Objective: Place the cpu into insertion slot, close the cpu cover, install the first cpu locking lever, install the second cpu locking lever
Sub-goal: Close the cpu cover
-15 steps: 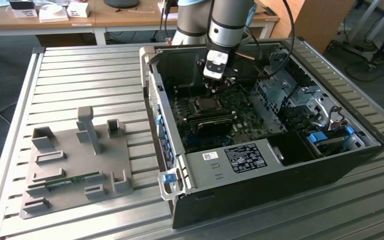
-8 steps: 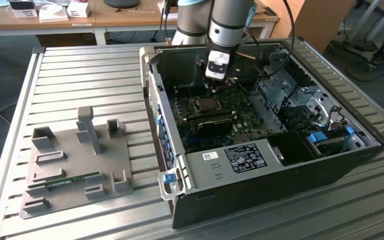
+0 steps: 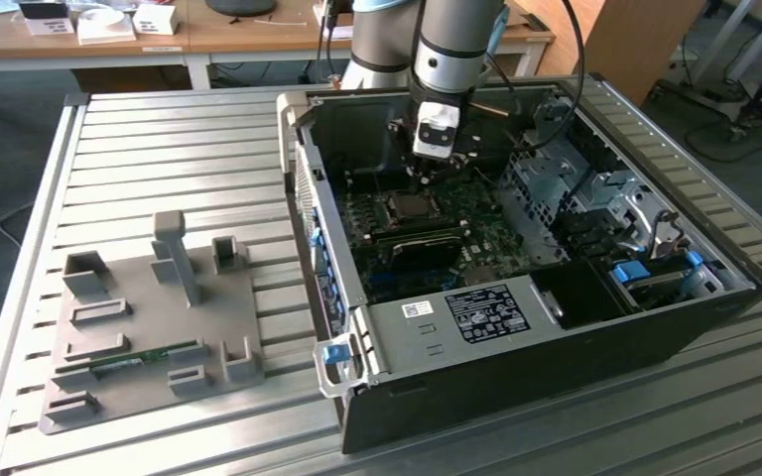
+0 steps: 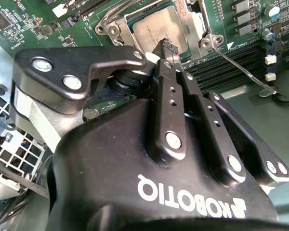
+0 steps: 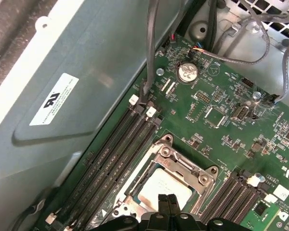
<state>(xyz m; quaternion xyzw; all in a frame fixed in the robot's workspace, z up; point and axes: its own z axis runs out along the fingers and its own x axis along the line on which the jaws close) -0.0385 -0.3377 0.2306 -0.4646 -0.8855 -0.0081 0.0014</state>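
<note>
Tool [image 4: 167, 47] tips pressed together, pinching nothing, poised straight over the near edge of the chip [image 4: 154, 29], which lies flat in its socket [image 4: 205, 43]; wire lever [image 4: 243, 72] sticks out loose just beside.

Cpu seated, cover down.
Pale silvery cpu [image 5: 163, 188] lay flat in the insertion slot [image 3: 408, 206] between the memory slots [image 5: 118, 147]; the silvery cpu cover [image 5: 185, 166] framed its edges.
</note>
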